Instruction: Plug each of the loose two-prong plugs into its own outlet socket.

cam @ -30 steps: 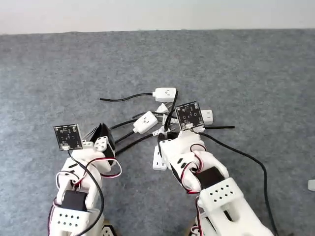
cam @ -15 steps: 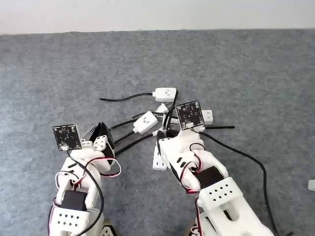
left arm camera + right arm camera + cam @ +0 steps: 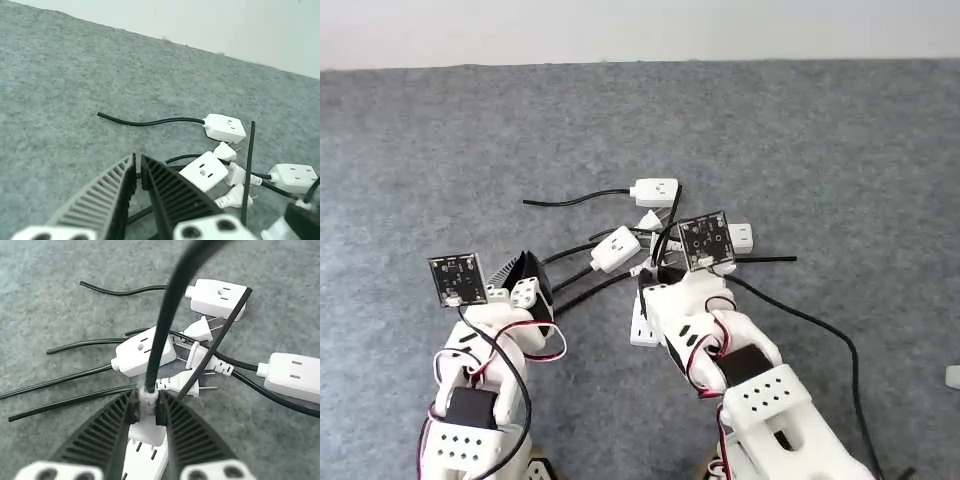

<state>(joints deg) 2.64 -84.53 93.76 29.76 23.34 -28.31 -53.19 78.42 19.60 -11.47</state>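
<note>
Right gripper point(image 3: 147, 402) clenched on a plug point(image 3: 148, 396), its cord point(image 3: 170, 315) running up. The plug sits right over the near socket point(image 3: 144, 457), mid-scene; can't tell if the prongs are in. Left gripper point(image 3: 138, 172) pinched closed, empty, hovering left of the cluster. Other sockets: far point(image 3: 655, 191), middle point(image 3: 616, 248), right point(image 3: 741, 237). Loose plugs point(image 3: 200, 331) lie between them on the carpet point(image 3: 820, 150).

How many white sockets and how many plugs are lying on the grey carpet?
Sockets: 4
Loose plugs: 3
Plug held by the right gripper: 1
Total: 8
</note>
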